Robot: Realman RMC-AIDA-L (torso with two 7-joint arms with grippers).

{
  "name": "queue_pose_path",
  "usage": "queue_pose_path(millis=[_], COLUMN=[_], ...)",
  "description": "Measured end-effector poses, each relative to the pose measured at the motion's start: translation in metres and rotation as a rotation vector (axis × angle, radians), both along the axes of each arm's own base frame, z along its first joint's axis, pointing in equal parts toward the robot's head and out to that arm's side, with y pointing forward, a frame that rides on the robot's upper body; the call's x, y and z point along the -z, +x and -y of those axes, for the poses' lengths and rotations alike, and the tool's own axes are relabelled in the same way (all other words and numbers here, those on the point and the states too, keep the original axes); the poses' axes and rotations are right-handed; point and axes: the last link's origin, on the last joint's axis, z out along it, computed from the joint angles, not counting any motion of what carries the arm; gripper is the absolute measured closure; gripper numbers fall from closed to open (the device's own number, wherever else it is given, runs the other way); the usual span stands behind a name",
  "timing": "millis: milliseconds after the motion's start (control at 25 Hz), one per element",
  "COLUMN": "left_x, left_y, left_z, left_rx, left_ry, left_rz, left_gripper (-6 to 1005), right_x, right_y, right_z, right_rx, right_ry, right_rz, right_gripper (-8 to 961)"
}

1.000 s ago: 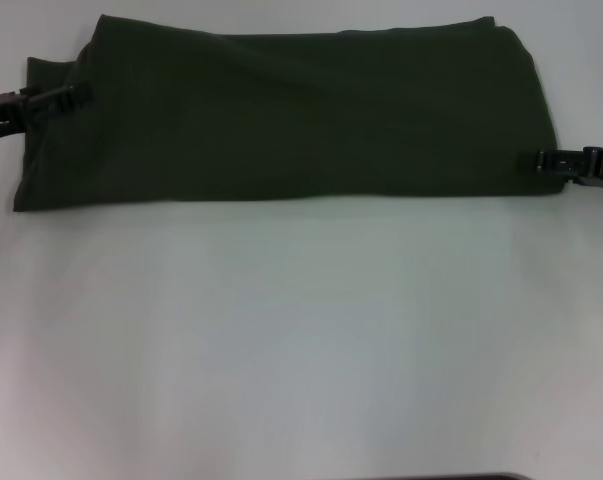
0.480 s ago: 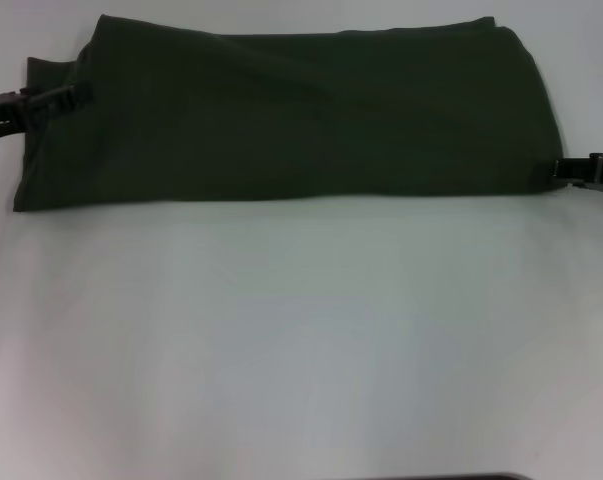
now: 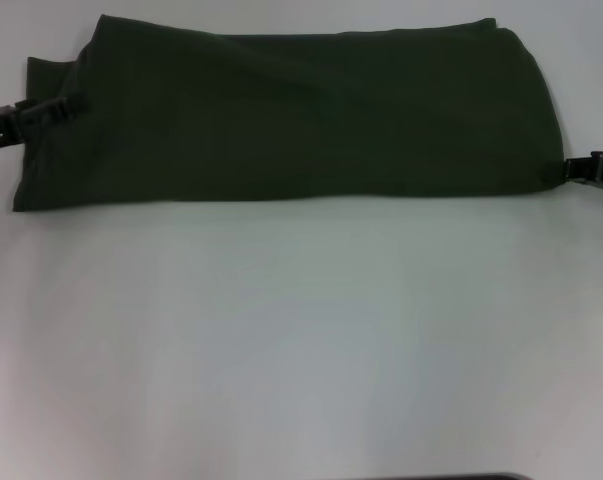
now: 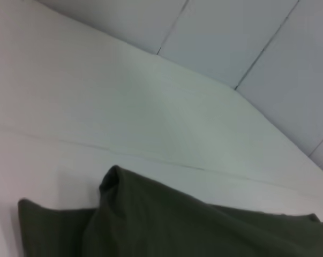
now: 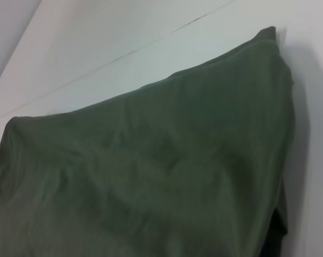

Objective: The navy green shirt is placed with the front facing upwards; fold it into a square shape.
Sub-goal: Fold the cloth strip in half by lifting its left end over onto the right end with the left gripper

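White counter (image 3: 301, 340) carries the shirt (image 3: 291, 110), a band running left to right across the frame's top; my left pincer (image 3: 41, 112) and right pincer (image 3: 581, 168) flank its ends, grips I cannot tell.

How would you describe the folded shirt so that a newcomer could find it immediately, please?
Look to the far half of the white table. The navy green shirt lies there as a wide, dark olive band, its plain side up. It is the only cloth there, flanked by two black grippers.

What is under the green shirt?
The navy green shirt lies folded on the white table. Its own lower layers and the table beneath are covered. Nothing else shows at its edges.
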Motion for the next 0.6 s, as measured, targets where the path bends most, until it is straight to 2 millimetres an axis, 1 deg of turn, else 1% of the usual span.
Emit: queue_pose_path(millis=[40, 280, 600], left_x=[-0.001, -0.006, -0.010], left_y=[-0.001, -0.013, -0.027], left_z=[0.002, 0.011, 0.016], left_rx=[-0.004, -0.046, -0.106], left_ry=[-0.015, -0.104, -0.104], left_rz=[-0.002, -0.037, -0.066], left_gripper=[63, 62, 62], right_x=[0.000, -0.002, -0.005], right_y=[0.000, 0.000, 0.000], right_z=[0.000, -0.001, -0.002], right_rx=[-0.001, -0.004, -0.006], right_ry=[0.001, 0.003, 0.007], right_rz=[0.001, 0.006, 0.012], right_gripper=[941, 940, 940])
